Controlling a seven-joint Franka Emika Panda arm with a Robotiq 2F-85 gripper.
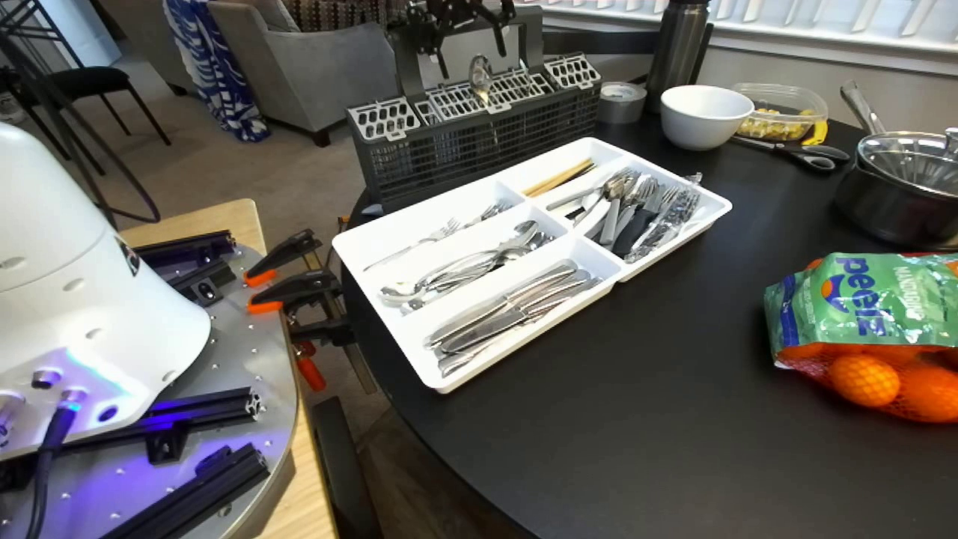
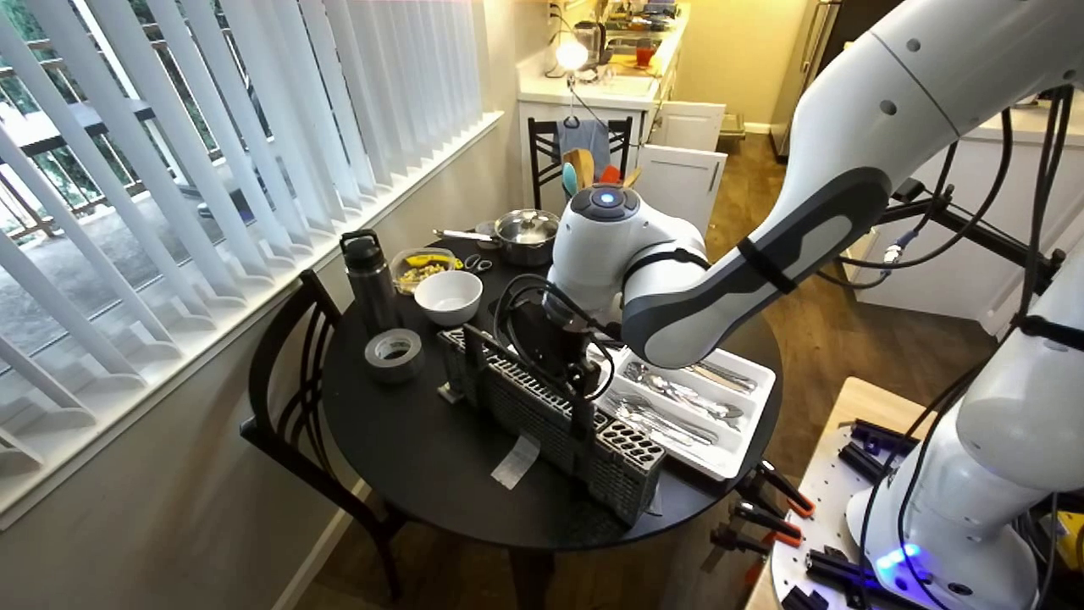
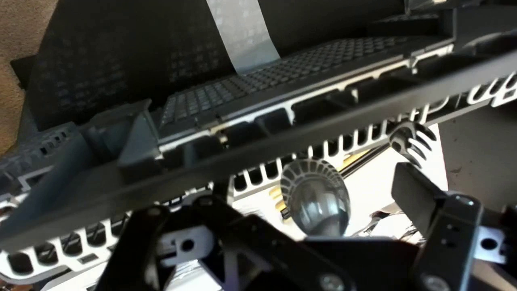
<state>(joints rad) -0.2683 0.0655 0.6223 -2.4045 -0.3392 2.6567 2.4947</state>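
Note:
My gripper (image 1: 473, 58) is open above a dark grey cutlery basket (image 1: 479, 138) with grid lids and a tall handle. A shiny spoon (image 1: 480, 72) stands bowl-up in the basket. In the wrist view the spoon bowl (image 3: 317, 202) shows between the spread fingers (image 3: 317, 184), apart from both. A fork head (image 3: 412, 141) shows near the right finger; its base is hidden. In an exterior view the gripper (image 2: 584, 377) is behind the basket handle, fingertips hidden. A white divided tray (image 1: 389, 239) beside the basket holds forks, spoons, knives, chopsticks and mixed cutlery.
The round black table (image 1: 673, 419) also bears a tape roll (image 2: 394, 356), white bowl (image 1: 703, 116), steel bottle (image 1: 677, 56), food container (image 1: 782, 112), scissors (image 1: 816, 157), lidded pot (image 1: 898, 198) and bag of mandarins (image 1: 876, 314). A chair (image 2: 292, 381) stands by the window.

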